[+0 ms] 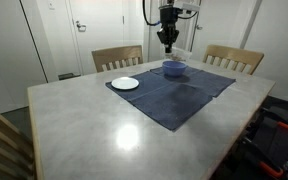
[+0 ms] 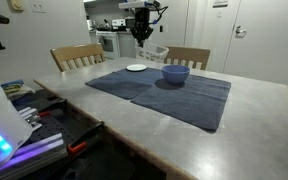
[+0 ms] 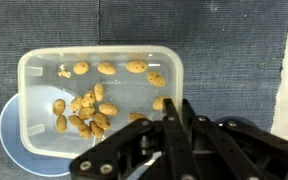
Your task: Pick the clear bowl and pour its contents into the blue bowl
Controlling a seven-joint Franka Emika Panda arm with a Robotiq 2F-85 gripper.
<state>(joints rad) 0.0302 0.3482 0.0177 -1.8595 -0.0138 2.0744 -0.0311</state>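
My gripper [image 3: 177, 103] is shut on the right wall of the clear bowl [image 3: 124, 85], a squarish transparent container holding several brown nuts [image 3: 84, 108]. It is held in the air above the dark blue mat. The blue bowl [image 3: 9, 145] shows beneath the container's lower left corner in the wrist view. In both exterior views the gripper [image 1: 168, 40] [image 2: 142, 30] hangs at the far side of the table, with the clear bowl [image 2: 156, 52] beside and above the blue bowl [image 1: 173, 68] [image 2: 175, 74].
A dark blue cloth mat [image 1: 174, 95] [image 2: 164, 92] covers the far part of the grey table [image 1: 104, 130]. A white round plate [image 1: 125, 83] [image 2: 136, 68] sits at the mat's edge. Two wooden chairs [image 1: 117, 57] [image 1: 234, 58] stand behind the table.
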